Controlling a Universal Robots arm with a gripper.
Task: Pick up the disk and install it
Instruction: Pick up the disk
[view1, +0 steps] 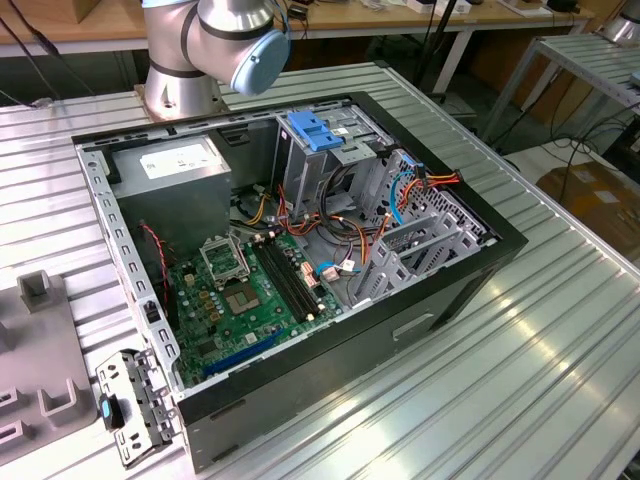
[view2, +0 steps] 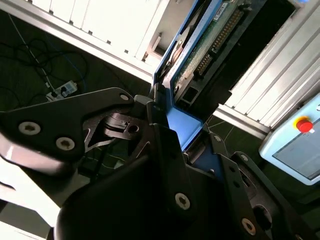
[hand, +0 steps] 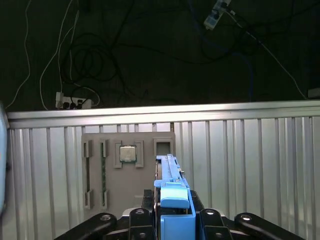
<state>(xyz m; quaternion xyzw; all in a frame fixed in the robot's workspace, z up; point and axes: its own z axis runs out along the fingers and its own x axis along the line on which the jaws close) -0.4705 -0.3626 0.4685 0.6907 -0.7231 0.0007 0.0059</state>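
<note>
Exterior view, biggest first. The table (view1: 560, 340) is ribbed metal. In the first wrist view its edge drops to a floor (hand: 150, 30) strewn with wires (hand: 75, 60), so a lost grip out there sends the disk (hand: 169, 167) off the bench.

The case (view1: 455, 290) lies open with steel walls all round, and a tilted approach would clip the rim. The PSU (view1: 180, 170) at 10 o'clock stands up to about the rim, but the board (view1: 250, 290) at 7 sits low, so we see little risk there.

The cage (view1: 295, 175) at 12 is the tight spot. It has sheet-metal edges and a blue latch (view1: 312, 130) on top, and cables (view1: 345, 235) crowd from centre out to 2 o'clock. We judge a snag or pinched wire likeliest there.

In the first wrist view the fixture (hand: 127, 195) lies under the disk, by our read well below it, with a chip (hand: 128, 153) seated in it. A drop would hit that.

The gripper (hand: 174, 210) is clamped narrow on the disk's blue bracket (hand: 175, 195). The disk is edge-on, sticking out ahead of the gripper, aloft over the table. The hold is on plastic at one end only, so we expect a pivot or bracket flex on any side contact.

Room:
- Wide open above the case.
- Free table from 3 to 5 o'clock.
- Inside the case, open only over the board.
</note>
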